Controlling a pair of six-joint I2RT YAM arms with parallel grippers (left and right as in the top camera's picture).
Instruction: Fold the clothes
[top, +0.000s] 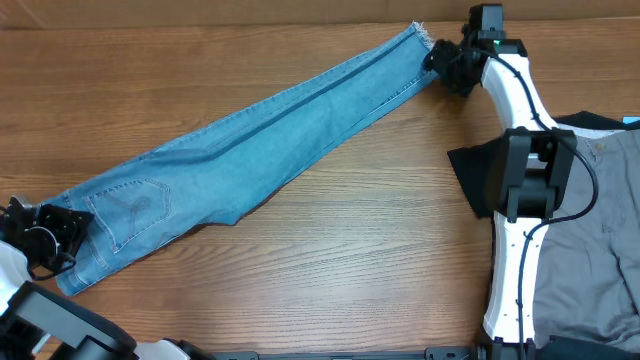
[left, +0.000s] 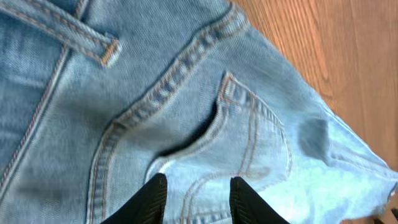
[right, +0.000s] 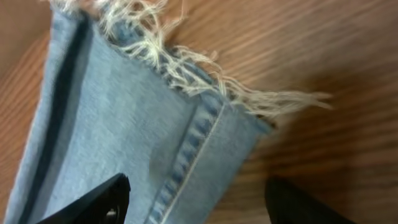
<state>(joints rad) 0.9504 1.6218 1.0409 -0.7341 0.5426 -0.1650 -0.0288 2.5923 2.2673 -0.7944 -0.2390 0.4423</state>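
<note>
left end effector (left: 198, 190) perhaps touching jeans (left: 186, 93)

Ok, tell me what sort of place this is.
Most likely a robotics lab bench set up for clothes-folding trials, not a home. A white robot arm and a second arm stand at a wooden table, with jeans spread across it and grey clothing lying alongside.

From my console I count one pair of light-blue denim jeans (top: 250, 150) with one stitched back pocket (top: 130, 208) showing, one grey fabric garment (top: 590, 250), one brown wooden bench (top: 350, 270), and two black pincers: the left pincer (top: 68, 228) and the right pincer (top: 438, 62).
</note>
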